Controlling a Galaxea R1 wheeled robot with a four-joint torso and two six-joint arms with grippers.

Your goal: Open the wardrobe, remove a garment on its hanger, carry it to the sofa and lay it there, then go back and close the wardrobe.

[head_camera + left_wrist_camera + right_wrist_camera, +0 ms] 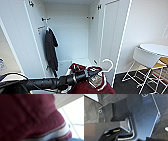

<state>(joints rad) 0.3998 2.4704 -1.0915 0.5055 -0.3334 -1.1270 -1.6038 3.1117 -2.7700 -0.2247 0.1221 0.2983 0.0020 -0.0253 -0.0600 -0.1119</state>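
Observation:
The white wardrobe [72,32] stands open in front of me, both doors swung wide. Low in the head view, in front of the wardrobe, the maroon garment [85,88] hangs on its white hanger [109,63], whose hook curves up to the right. My left arm reaches in from the left and my left gripper [88,72] is shut on the hanger at the collar. In the left wrist view the garment [27,115] sits very close, its striped maroon-white edge showing.
A black jacket [51,50] hangs inside the wardrobe at the left. The right door [112,37] juts out toward me. A white chair [146,60] and a round white table [155,48] stand at the right on dark floor [125,86].

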